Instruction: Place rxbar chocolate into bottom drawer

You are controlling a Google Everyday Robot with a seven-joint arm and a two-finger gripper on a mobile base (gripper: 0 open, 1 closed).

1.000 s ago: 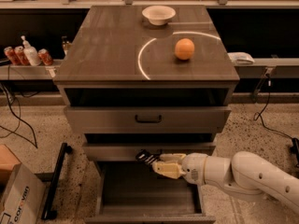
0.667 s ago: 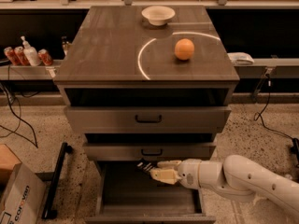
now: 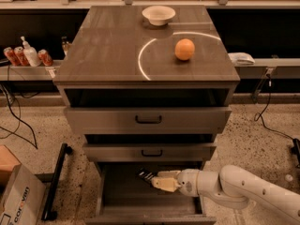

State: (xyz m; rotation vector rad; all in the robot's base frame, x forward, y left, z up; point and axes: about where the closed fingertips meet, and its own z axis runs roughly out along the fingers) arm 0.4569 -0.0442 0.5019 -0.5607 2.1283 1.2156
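Note:
The bottom drawer is pulled wide open at the foot of the grey cabinet, showing a plain grey floor. My gripper reaches in from the right, over the drawer's back half, low inside it. It is shut on the rxbar chocolate, a small black bar that sticks out to the left of the pale fingertips. The bar hangs just above the drawer floor; I cannot tell whether it touches it.
An orange fruit and a white bowl sit on the cabinet top. Two shallower black-handled drawers stand partly open above the bottom one. A cardboard box and a black bar lie on the floor at left.
My gripper has moved almost straight down with the bar, from level with the middle drawer's front into the open bottom drawer.

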